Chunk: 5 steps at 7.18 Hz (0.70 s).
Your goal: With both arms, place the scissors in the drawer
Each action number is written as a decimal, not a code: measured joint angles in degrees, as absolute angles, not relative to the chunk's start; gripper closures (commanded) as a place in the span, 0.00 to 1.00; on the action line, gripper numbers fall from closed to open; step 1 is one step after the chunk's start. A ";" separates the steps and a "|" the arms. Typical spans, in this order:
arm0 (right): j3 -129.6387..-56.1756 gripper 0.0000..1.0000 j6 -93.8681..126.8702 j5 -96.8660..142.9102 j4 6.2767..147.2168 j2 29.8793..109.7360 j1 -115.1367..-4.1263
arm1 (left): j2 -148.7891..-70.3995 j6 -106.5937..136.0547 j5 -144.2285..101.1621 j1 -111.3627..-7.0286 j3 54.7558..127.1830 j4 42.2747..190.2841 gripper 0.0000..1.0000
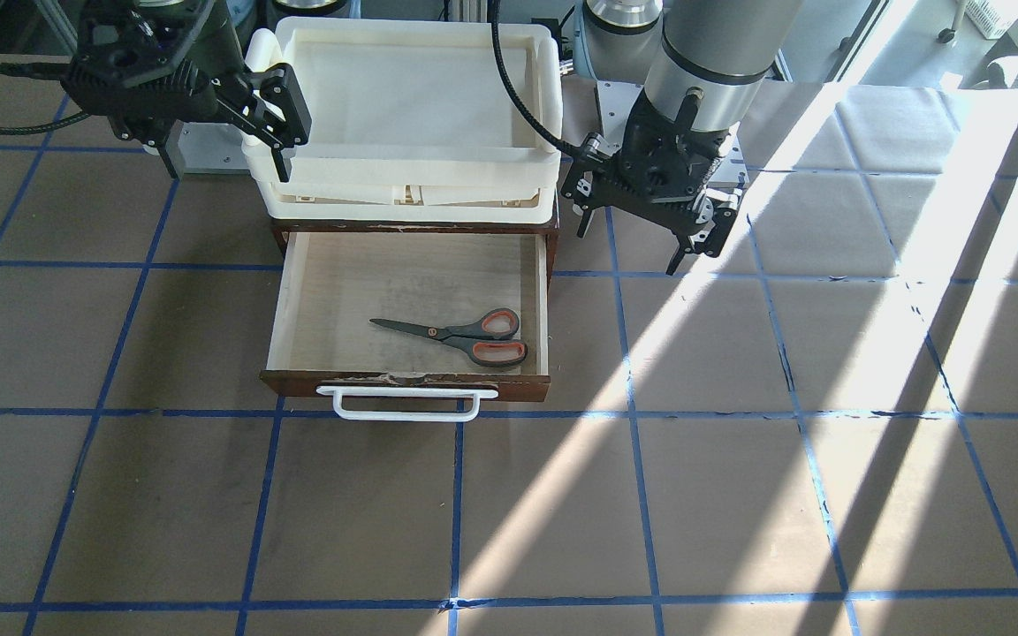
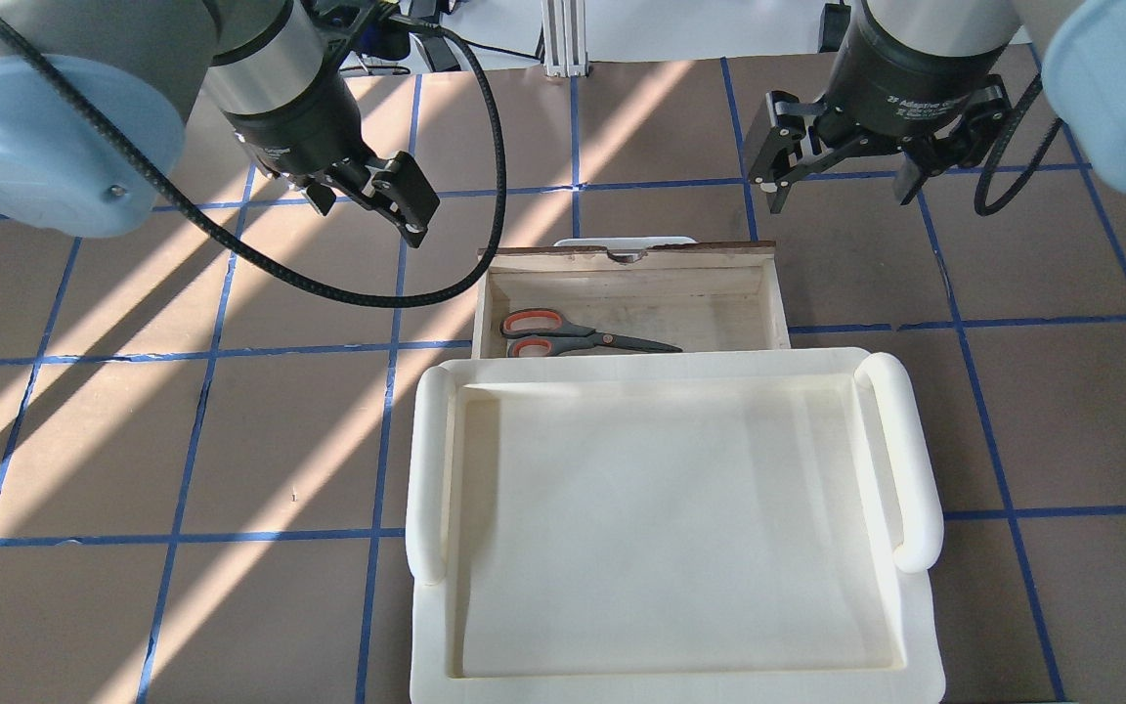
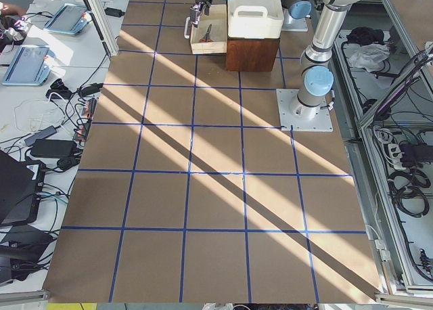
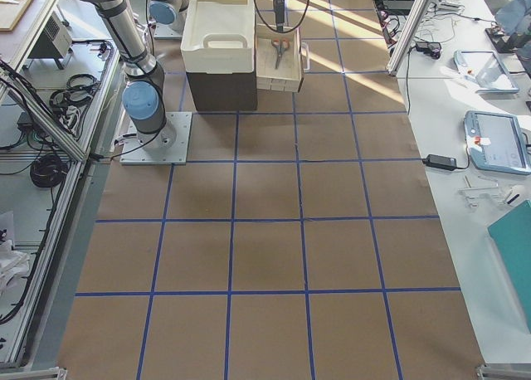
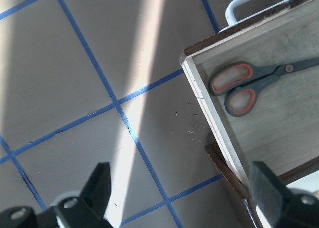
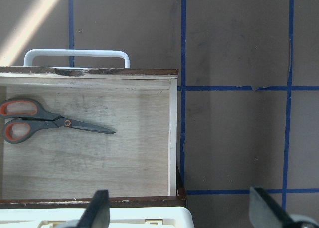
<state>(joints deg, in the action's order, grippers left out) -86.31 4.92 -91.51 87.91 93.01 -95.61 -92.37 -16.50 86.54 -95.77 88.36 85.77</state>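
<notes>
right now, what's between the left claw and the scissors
Bare table, then the drawer side wall; the overhead view also shows a black cable hanging across that stretch.

A brown table [image 4: 265, 255] crossed by blue tape lines fills most of the frame. At upper centre-left, a cream-white tray [image 4: 217, 31] with loop handles sits on a dark brown cabinet [image 4: 221, 90]. Just right of them the drawer [image 4: 278, 85] stands pulled out. The scissors [image 4: 279, 51] lie inside it, their orange-lined loops toward the top of the frame. A white bar handle [image 4: 304, 58] runs along the drawer's right side. Left of the cabinet, the right arm [image 4: 143, 102] rises from a grey plate [image 4: 176, 148] toward the upper left corner. Along the right edge, a white bench [image 4: 452, 123] carries a tablet [image 4: 495, 139] and a black power brick [image 4: 438, 161].
</notes>
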 measured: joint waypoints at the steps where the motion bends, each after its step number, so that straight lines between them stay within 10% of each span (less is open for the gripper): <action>1: -86.31 0.00 4.90 -91.50 87.90 93.00 -95.57 | -91.25 -15.36 87.37 -93.65 88.83 86.36 0.00; 5: -86.37 0.00 4.98 -91.58 87.81 92.93 -95.54 | -89.52 -9.20 96.24 -89.09 89.43 87.81 0.00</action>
<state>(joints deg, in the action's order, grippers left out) -86.37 4.98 -91.58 87.81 92.93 -95.54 -89.52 -9.20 96.24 -89.09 89.43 87.81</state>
